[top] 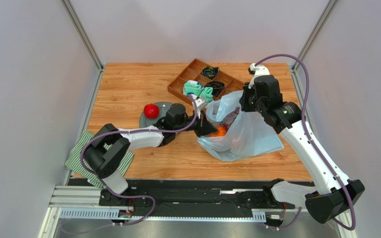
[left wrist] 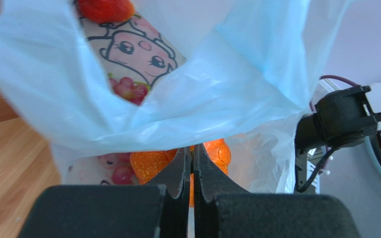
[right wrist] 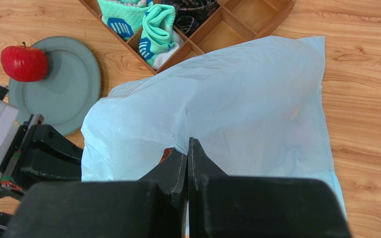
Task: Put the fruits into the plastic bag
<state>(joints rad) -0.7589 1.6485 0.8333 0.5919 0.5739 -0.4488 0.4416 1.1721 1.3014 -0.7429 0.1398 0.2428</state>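
L fingers (left wrist: 186, 163) sit closest, pressed to a bare slit at the mouth of the plastic bag (left wrist: 227, 89); can't tell if anything is nipped btwn them. Just past their tips is orange fruit (left wrist: 217, 152), rough-skinned, at the bag's mouth. One piece or two, can't tell, as the fingers cover the middle. Deeper in, a red-orange fruit (left wrist: 105, 9) rests by the printed cartoon girl. R fingers (right wrist: 182, 163) are closed on a fold of the bag's upper rim, holding it up off the counter (right wrist: 366, 74) so the mouth gapes toward the L fingers. Bag should handle as v. light, limp, slick film. It'd likely sag shut w/o that pinch and could tear if yanked, so the best hold is a bunched fold at rim or handle, not a single layer. Farther off, the red apple (right wrist: 24, 63) is outside the bag, on the edge of the grey plate (right wrist: 78, 84), well apart from the mouth. Prob. firm, smooth & apt to roll; take it from above across its widest part, clear of the stem. Farthest back, the wooden tray (right wrist: 222, 37) isn't part of the job.
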